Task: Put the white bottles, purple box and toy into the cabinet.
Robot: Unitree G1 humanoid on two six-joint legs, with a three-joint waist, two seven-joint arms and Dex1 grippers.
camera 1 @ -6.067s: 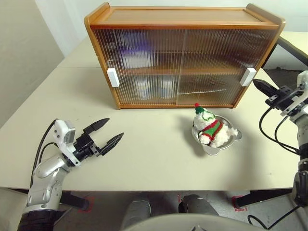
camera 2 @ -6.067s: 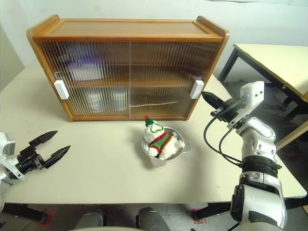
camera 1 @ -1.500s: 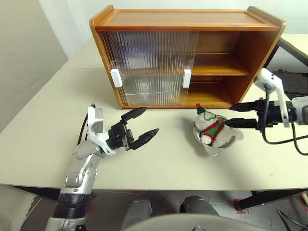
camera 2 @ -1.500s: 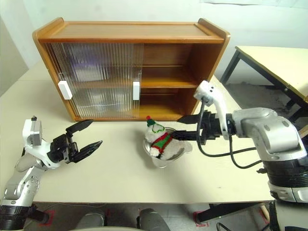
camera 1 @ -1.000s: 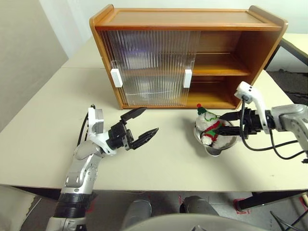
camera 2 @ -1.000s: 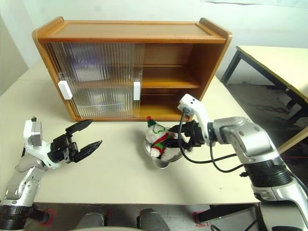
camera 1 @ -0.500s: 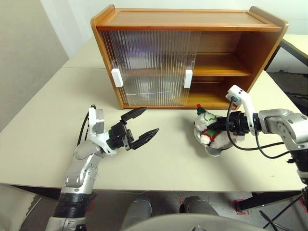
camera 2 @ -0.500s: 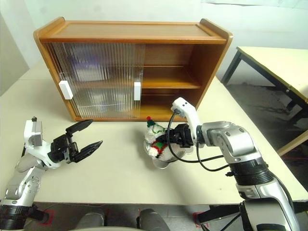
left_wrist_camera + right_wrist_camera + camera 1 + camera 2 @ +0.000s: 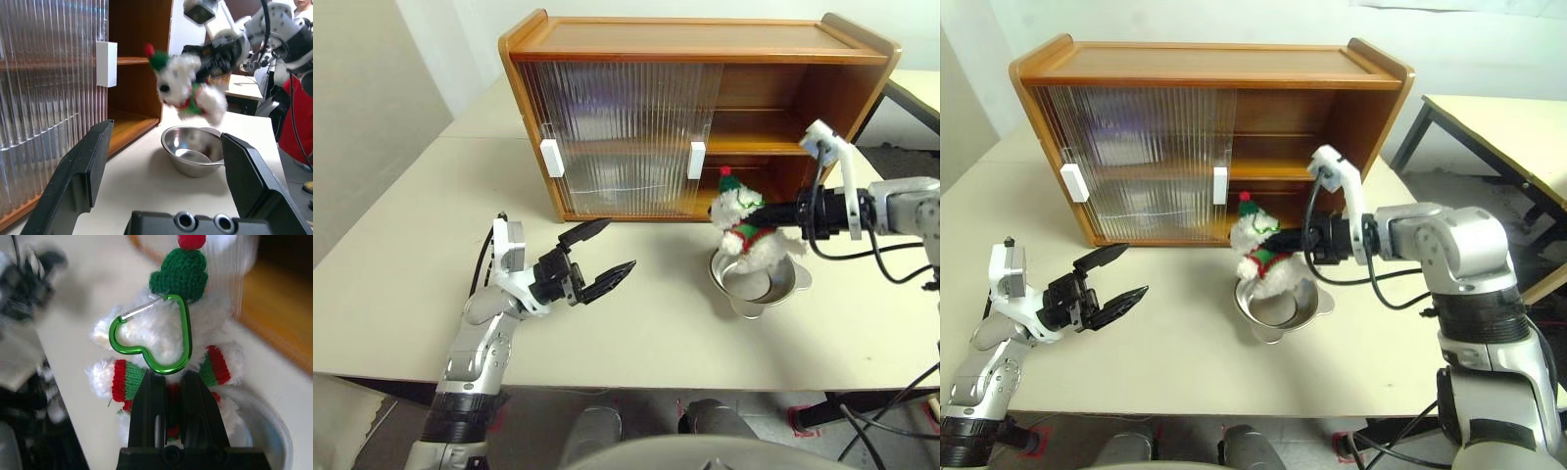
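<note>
Now I have the toy (image 9: 745, 224) pinched in my right gripper (image 9: 1285, 242), jaws narrowed on its sweater, and it hangs clear above the steel bowl (image 9: 759, 282), just in front of the cabinet (image 9: 695, 108). The sliding doors (image 9: 617, 137) sit stacked over the left half, so the right half is open, both shelves bare as far as I can see. My left gripper (image 9: 597, 264) hovers over the worktop (image 9: 401, 245) with jaws wide, holding nothing.

To do this step well, I judge I should carry the toy in level, high enough that its dangling legs clear the bowl's rim and the cabinet's bottom lip. The lower shelf looks the easier target. The plush is soft, so I would set it well inside before letting go, or it may topple out. The green clip (image 9: 151, 335) on its hat could snag the door edge, so I would keep right.
</note>
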